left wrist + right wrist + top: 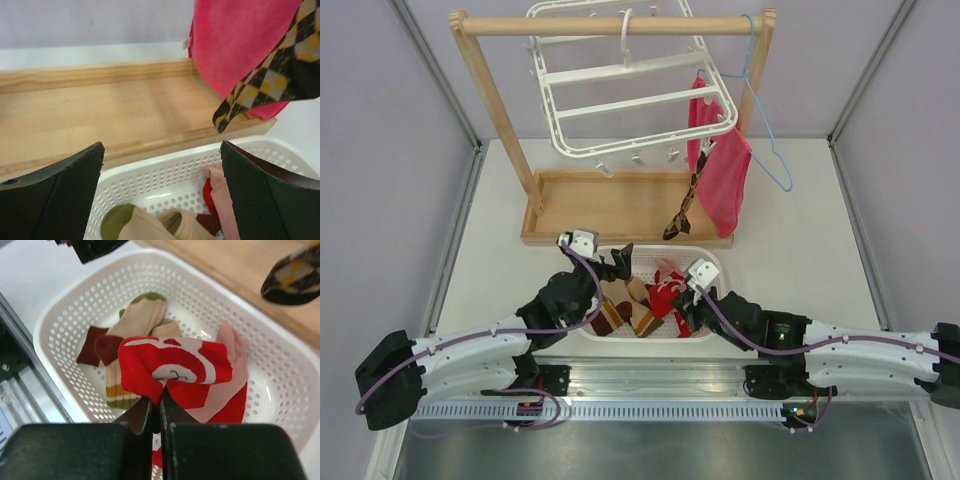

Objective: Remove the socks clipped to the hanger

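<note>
Left gripper (620,262): jaws stand wide apart, nothing between them, poised over the far left rim of the basket (712,262). Ahead of it and to its right, above jaw level, hangs the diamond sock (270,75). Its long axis is close to vertical with a slight slant, upper end near the lower right corner of the hanger (620,110), lower end pointing down at the rack (620,205) base just beyond the basket. The clip holding it cannot be made out. It lies against the front of the pink cloth (720,170), which hangs directly behind it. Right gripper (156,407): jaws together, clamped on a fold of the red sock (175,367). That sock is bunched just ahead of the fingertips, long axis running crosswise to the jaws, white marks facing the wrist camera, and it is held above the basket interior. Below and beyond the right gripper, inside the basket, lies the tan sock (140,320), long axis running away from the tool toward its left, olive toe at the far end. The pale pink sock (232,347) lies to the tool's right, partly under the red one, long axis also running away from the gripper. A dark red piece shows at the left of the tan sock; its form cannot be determined.
</note>
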Tool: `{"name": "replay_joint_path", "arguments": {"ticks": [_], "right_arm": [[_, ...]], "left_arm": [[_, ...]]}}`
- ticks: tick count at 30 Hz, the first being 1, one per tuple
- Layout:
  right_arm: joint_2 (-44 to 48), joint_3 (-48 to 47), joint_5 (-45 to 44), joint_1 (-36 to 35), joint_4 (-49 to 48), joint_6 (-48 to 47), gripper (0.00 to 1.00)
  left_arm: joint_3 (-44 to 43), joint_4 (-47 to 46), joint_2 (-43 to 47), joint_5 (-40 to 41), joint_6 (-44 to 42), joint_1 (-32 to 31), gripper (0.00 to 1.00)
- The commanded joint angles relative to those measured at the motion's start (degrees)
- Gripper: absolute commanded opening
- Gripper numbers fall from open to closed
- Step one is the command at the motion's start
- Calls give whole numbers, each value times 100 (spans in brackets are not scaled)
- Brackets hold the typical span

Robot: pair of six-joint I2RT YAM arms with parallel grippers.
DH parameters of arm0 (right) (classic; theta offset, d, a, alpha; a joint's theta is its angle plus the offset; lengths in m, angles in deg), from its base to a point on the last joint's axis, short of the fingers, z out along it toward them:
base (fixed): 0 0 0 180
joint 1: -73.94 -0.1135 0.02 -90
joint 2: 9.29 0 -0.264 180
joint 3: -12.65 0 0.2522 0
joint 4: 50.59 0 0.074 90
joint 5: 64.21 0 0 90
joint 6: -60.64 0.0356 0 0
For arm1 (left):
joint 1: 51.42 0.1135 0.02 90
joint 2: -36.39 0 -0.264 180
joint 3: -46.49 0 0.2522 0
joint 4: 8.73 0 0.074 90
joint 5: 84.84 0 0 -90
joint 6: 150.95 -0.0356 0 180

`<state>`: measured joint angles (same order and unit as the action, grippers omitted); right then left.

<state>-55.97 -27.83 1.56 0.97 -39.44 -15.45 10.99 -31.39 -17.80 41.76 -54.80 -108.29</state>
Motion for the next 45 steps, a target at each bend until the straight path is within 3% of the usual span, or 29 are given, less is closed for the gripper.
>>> {"name": "replay_joint_path", "arguments": {"ticks": [1,2,3,4,5,18,24,33,45], "right_arm": [[-166,96,-222,-234,-293,410,4],[-193,114,-266,-261,-275,480,12],[-219,132,-301,-279,-240,524,28],[-228,141,-337,-279,-222,586,87],[-254,132,-389,-279,-170,639,98],[-351,17,-1638,-157,50,577,98],[-62,211,-1033,1054,59,718,98],[1564,659,242,2575,182,595,98],[1890,818,981,3131,226,630,98]], "left_arm": [[213,460,330,435,588,-18,100],[231,496,383,453,589,-18,100],[240,539,444,479,598,-18,100],[257,575,462,506,598,-9,100],[266,601,471,550,598,-18,100],[205,435,155,497,729,-18,100],[-408,-329,-933,50,572,-9,100],[-1560,-1841,-2375,-1066,114,-1,100],[-2124,-2185,-2895,-1770,79,44,100]]}}
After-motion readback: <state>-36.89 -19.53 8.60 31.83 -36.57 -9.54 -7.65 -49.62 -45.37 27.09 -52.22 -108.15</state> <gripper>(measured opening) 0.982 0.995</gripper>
